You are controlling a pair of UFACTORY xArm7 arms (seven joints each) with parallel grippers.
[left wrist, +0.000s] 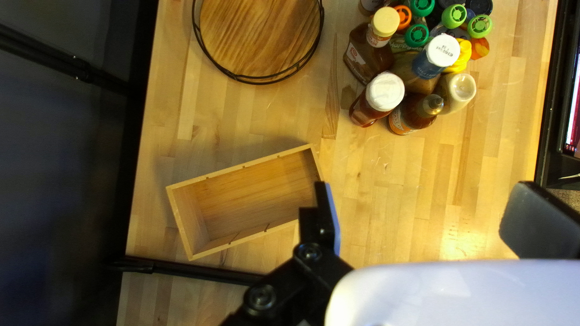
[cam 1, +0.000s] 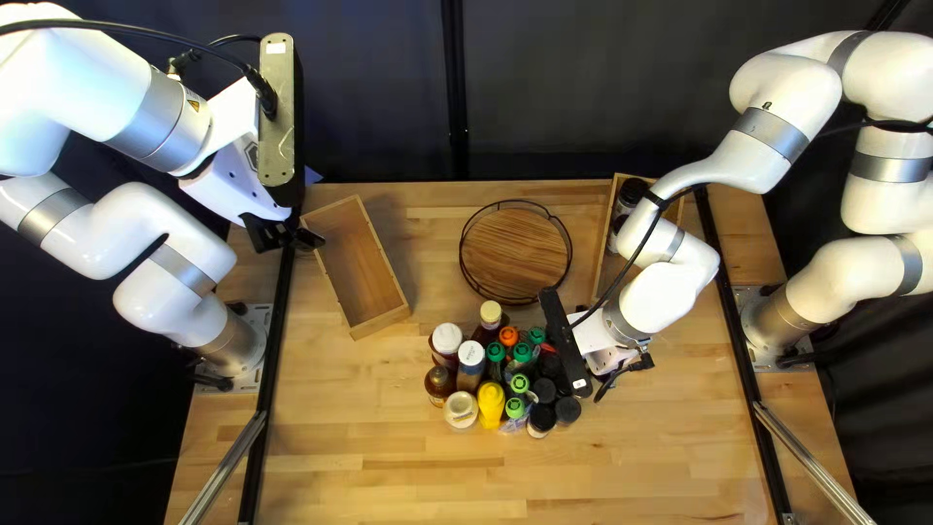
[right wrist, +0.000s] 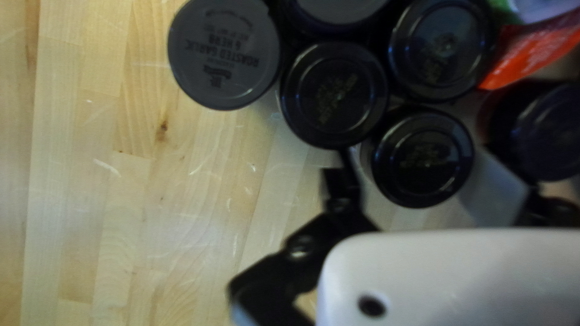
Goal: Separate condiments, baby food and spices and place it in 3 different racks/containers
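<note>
Right gripper (right wrist: 417, 158): fingers apart, astride a jar (right wrist: 423, 142), presumably for grasping. Left gripper (left wrist: 423, 186): fingers apart, above left box (cam 1: 358, 258), presumably for clearance.

Top left view: above table's (cam 1: 389, 486) near edge, slanting down. Left wrist: high, facing down; both share round rack (cam 1: 513, 255). Right wrist: close over black lids (right wrist: 335, 96), probably steep.

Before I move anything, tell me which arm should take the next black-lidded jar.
Right, I'd judge. My right claw is down at the black-lidded jars, and the right-hand box stands on that side. My left claw is beside the left-hand box, farther away.
</note>
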